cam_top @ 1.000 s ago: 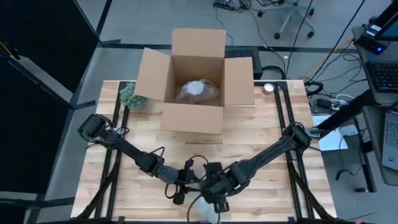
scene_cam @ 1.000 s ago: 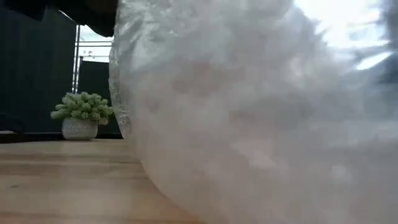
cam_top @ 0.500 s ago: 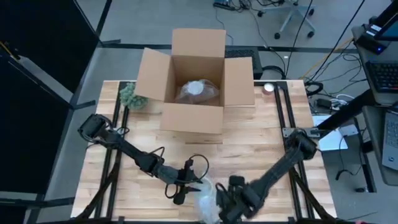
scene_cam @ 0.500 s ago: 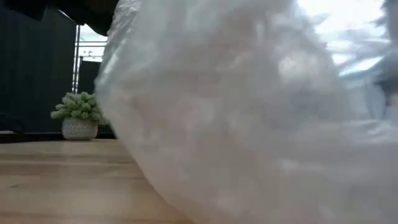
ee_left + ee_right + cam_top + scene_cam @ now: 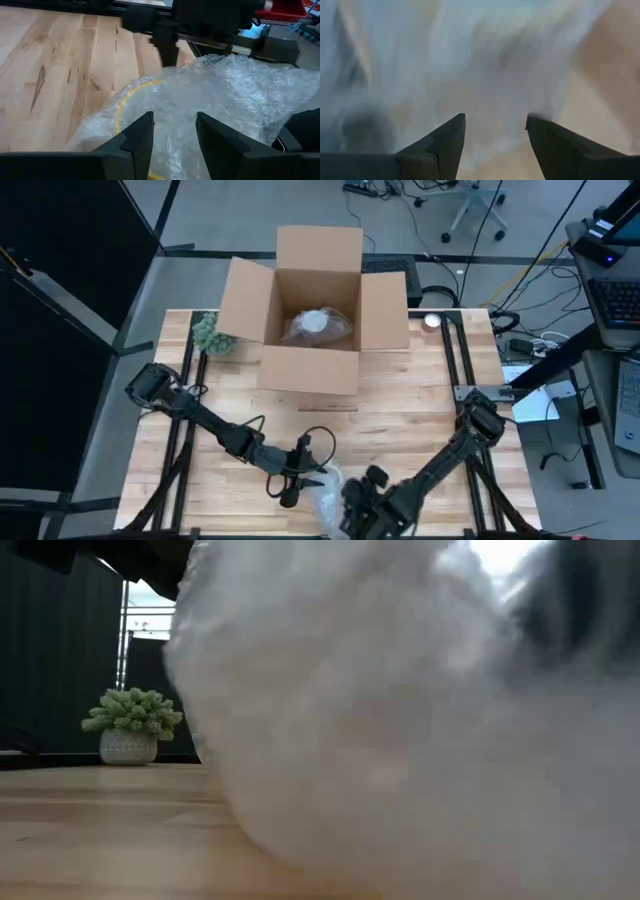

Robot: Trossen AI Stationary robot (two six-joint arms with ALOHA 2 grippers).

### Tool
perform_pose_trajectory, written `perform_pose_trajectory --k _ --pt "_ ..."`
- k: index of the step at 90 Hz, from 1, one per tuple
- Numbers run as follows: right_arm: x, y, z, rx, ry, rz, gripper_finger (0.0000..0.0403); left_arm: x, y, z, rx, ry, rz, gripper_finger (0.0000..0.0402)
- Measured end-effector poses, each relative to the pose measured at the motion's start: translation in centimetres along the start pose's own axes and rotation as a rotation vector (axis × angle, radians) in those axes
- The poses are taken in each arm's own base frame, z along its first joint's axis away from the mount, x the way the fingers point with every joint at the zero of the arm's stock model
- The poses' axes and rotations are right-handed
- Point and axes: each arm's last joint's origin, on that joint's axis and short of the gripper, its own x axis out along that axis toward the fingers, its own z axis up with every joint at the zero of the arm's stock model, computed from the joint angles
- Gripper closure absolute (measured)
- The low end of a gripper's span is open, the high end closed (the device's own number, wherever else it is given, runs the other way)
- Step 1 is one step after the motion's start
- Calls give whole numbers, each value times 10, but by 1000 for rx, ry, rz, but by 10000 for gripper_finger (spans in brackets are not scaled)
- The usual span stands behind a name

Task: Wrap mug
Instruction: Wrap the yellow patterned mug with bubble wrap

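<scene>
A bundle of clear bubble wrap (image 5: pixel 328 493) lies on the wooden table near its near edge. It fills most of the low view (image 5: pixel 400 720). A yellow curved line (image 5: pixel 123 97), seemingly the mug's rim, shows through the wrap. My left gripper (image 5: pixel 300 478) stands open at the bundle's left side, and the wrap (image 5: pixel 215 95) reaches into the gap between its fingers. My right gripper (image 5: pixel 352 508) is open at the bundle's near right side, close to the wrap (image 5: pixel 470 60). One of its dark fingers (image 5: pixel 165 47) stands at the bundle's far side in the left wrist view. My left gripper has its open fingers (image 5: pixel 141 134) on either side of a bulge of the wrap, coming level from the table's left; I cannot tell whether they touch it. My right gripper faces the wrap with open fingers (image 5: pixel 445 137); blur hides whether it touches it.
An open cardboard box (image 5: pixel 318 370) stands at the far middle with another wrapped thing (image 5: pixel 318 325) inside. A small potted plant (image 5: pixel 210 332) sits at the far left. A white round object (image 5: pixel 432 320) lies at the far right. Bare wood lies between box and bundle.
My right gripper has drawn back from over the bundle toward the table's near edge and now sits low beside the bundle's near right side. The wrap has shifted and bulged in the low view. My left gripper has stayed where it was.
</scene>
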Motion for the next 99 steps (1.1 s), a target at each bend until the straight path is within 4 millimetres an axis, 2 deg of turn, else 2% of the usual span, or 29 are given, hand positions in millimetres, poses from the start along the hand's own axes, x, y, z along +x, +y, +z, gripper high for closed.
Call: perform_pose_trajectory --k 17,45,56,66,81,90,99 --pt "11 -15 14 -103 24 -90 204 0 -3 -1 -1 1 -5 263" --pt "14 -43 25 -352 145 -297 204 -2 -11 -3 -14 4 -20 263" --pt "-1 -52 30 -377 242 -308 204 -2 -11 -3 -14 2 -15 263" --pt "-32 -54 30 -365 318 -250 204 -2 -11 -3 -14 3 -15 263" --pt "-81 -51 8 -317 369 -165 204 -2 -11 -3 -14 3 -14 263" --pt "-101 -46 -19 -283 357 -152 204 -2 -11 -3 -14 2 -15 263" --pt "-107 -37 -53 -229 348 -148 204 -2 -11 -3 -14 2 -14 263"
